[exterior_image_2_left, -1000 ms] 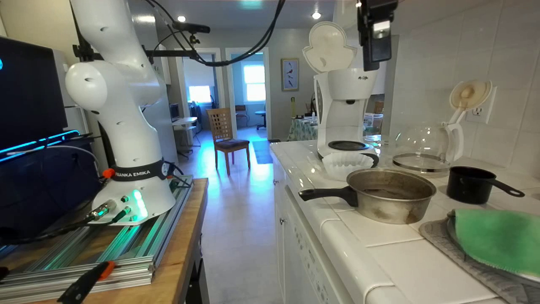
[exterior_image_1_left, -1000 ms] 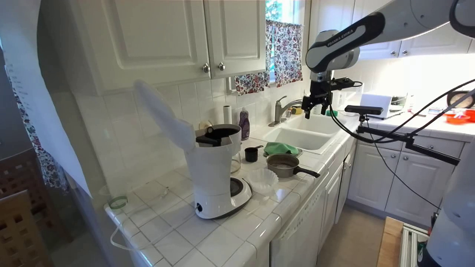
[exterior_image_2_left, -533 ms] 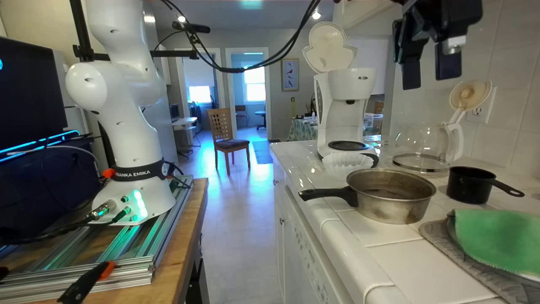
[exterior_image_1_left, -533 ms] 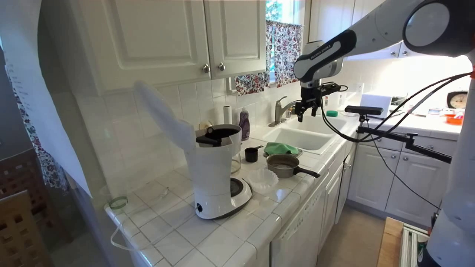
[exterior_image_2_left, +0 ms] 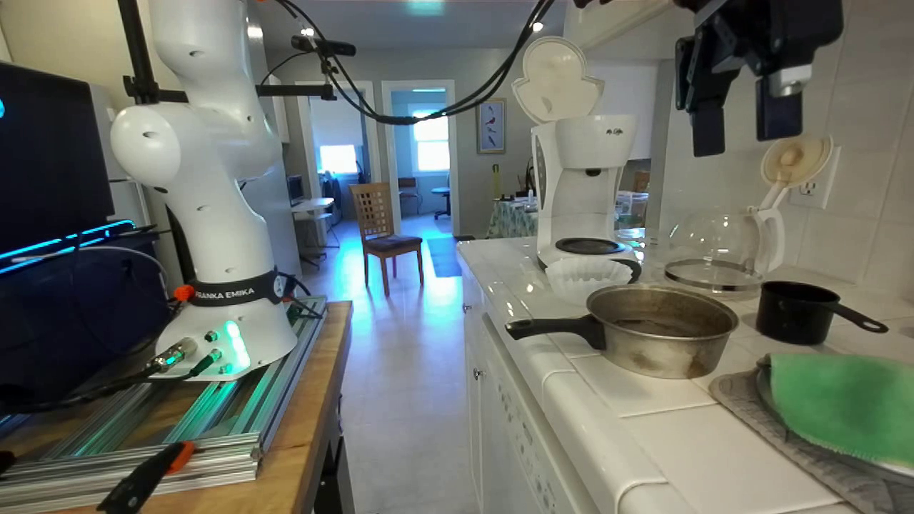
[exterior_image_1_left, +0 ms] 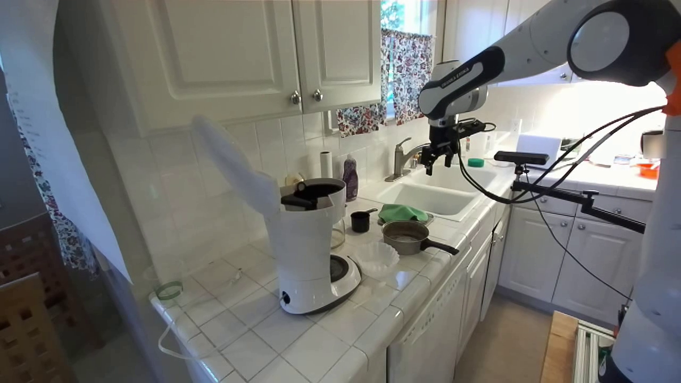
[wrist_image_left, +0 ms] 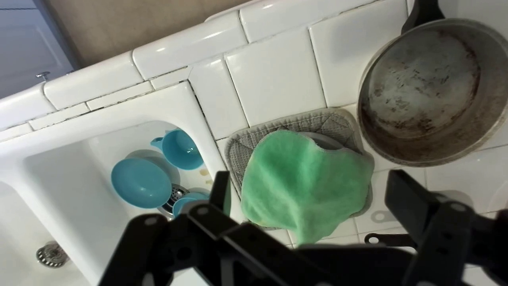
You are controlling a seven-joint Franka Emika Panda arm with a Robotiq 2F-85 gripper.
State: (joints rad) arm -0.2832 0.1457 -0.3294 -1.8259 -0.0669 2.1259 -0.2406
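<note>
Seemingly mid-reach, I hold my empty claw (exterior_image_2_left: 744,130) spread above the green cloth (wrist_image_left: 303,180), where gripping calls for lowering.

Your arm (exterior_image_2_left: 225,135) is extended, forearm (exterior_image_1_left: 524,48) sloping down to the wrist (exterior_image_1_left: 453,98); your gripper (wrist_image_left: 312,194) hangs below, aimed down, fingers (wrist_image_left: 408,200) spread wide apart.

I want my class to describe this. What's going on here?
A robot arm holds its end effector, open and empty, above the counter; nothing is being handled. In the wrist view, a green cloth shows between the spread jaws. It partly covers a gray quilted pad next to a saucepan. The coffee maker stands with its lid up, a glass carafe apart on the counter.
</note>
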